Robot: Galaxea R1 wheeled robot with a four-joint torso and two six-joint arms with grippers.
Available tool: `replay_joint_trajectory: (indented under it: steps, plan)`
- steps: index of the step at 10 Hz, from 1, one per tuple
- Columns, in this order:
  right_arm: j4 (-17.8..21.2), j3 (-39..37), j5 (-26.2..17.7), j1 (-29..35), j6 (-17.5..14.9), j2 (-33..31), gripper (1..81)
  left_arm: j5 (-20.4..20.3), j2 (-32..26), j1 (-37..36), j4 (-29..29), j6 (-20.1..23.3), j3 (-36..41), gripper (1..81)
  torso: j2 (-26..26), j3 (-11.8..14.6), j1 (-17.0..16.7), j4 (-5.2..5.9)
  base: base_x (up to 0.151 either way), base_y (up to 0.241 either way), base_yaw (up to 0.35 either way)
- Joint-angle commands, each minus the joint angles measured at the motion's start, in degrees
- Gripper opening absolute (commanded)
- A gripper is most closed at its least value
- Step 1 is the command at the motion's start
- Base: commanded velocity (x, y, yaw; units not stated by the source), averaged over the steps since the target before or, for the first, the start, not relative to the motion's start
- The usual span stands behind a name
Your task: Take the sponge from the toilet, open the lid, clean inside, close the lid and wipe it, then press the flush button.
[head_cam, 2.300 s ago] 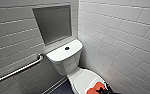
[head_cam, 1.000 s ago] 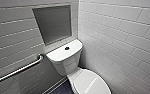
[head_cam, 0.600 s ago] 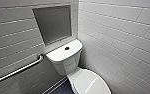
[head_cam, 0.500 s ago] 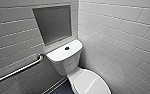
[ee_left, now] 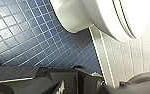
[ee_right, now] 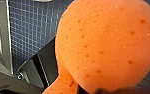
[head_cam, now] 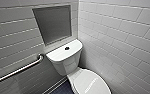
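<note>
The orange patch that sat at the front edge of the lid (head_cam: 89,83) 2.3 s ago has gone from that spot, and the lid is plain white and shut. The pick-up step therefore looks done, with opening the lid judged to be the step in hand. In the head view, nothing else differs across the last second: the framing is the same.

Left of the toilet (head_cam: 66,65), a steel grab bar (head_cam: 18,71) slants along the grey tiled wall. A recessed niche (head_cam: 52,23) sits above the tank. The flush button (head_cam: 67,48) is a dark dot in the middle of the tank top. White wall tiles run to the right of the toilet.

The left wrist view looks up past blue floor tiles (ee_left: 28,37) to the underside of the bowl. I cannot tell whether the left gripper (ee_left: 88,78) is spread or closed.

In the right wrist view the sponge (ee_right: 108,42) bulges above the blue floor beside the toilet. Its lower end is squeezed to a narrow neck, so the right gripper (ee_right: 77,88) appears to be pinching it there.
</note>
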Motion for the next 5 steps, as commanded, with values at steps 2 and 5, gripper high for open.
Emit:
replay_joint_trajectory:
  steps: [2,5]
  plan:
    - [-2.1,1.6,-2.6,-0.4,-0.2,-2.6,1.0,6.7,-1.4,-9.4,-6.4,-0.5,2.2,81.1,-5.7,0.0,3.7,0.0,0.0,0.0,0.0]
    - [-2.1,2.3,-2.6,-0.6,-0.2,-2.3,1.0,7.1,1.0,-11.7,-7.4,-0.5,1.8,81.1,-2.3,0.0,1.4,0.0,0.0,0.0,0.0]
